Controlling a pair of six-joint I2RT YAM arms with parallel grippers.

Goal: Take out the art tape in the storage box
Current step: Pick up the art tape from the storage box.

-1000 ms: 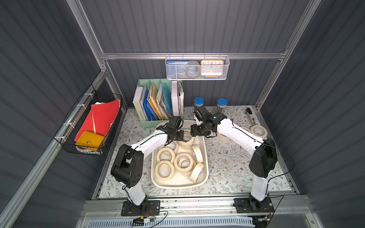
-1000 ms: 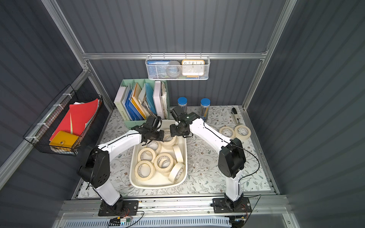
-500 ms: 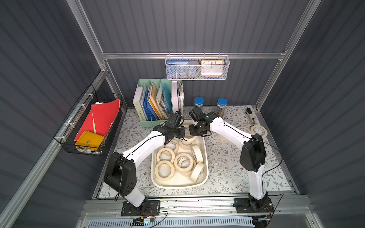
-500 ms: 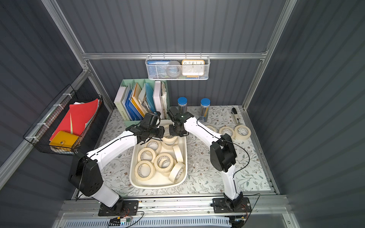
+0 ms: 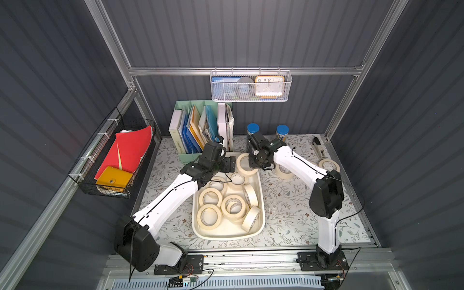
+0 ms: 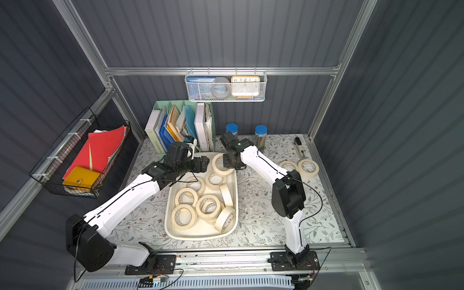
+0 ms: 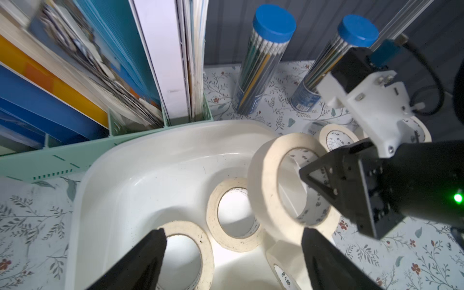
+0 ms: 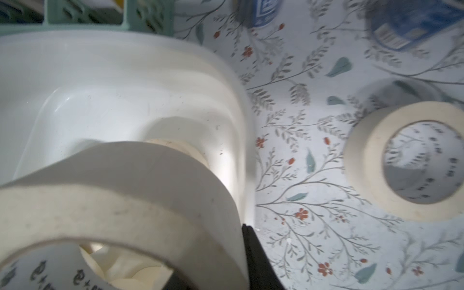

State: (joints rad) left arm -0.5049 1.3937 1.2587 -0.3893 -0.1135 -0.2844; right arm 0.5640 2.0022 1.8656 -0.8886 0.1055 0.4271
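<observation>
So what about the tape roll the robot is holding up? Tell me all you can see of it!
The held tape roll is a cream papery ring with a white core bearing small dark print. It hangs tilted, almost on edge, above the far right corner of the storage box. The right gripper pinches its wall, one finger inside the ring, one outside. The open left gripper is close beside it.
</observation>
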